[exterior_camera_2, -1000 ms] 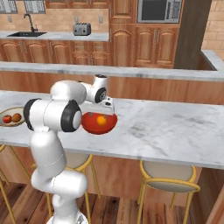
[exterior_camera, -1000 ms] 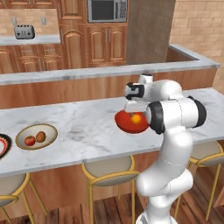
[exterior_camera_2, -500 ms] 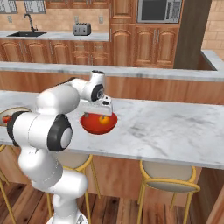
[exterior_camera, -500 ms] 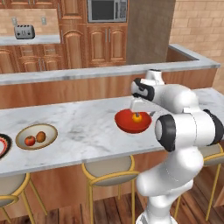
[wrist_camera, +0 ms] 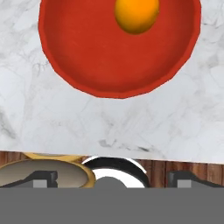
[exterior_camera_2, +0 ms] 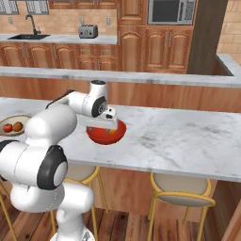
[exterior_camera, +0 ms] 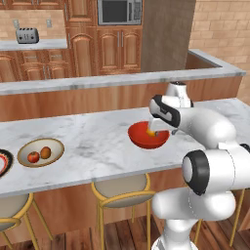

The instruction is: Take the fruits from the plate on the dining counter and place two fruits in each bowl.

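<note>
The marble dining counter (exterior_camera: 93, 141) runs across the middle of my base views. I count one bright orange (wrist_camera: 136, 15) in the red bowl (wrist_camera: 87, 52), upper part of my hand view. At the left of the left base view, the tan bowl (exterior_camera: 41, 152) holds two fruits: a red apple (exterior_camera: 33, 156) and a brownish-orange one (exterior_camera: 45, 152). The plate (exterior_camera: 2, 163) shows at the left edge. My gripper (exterior_camera_2: 109, 123) hangs over the red bowl; its two fingertips (wrist_camera: 43, 177) stand well apart, holding nothing. One toaster (exterior_camera: 27, 35) sits upper left.
</note>
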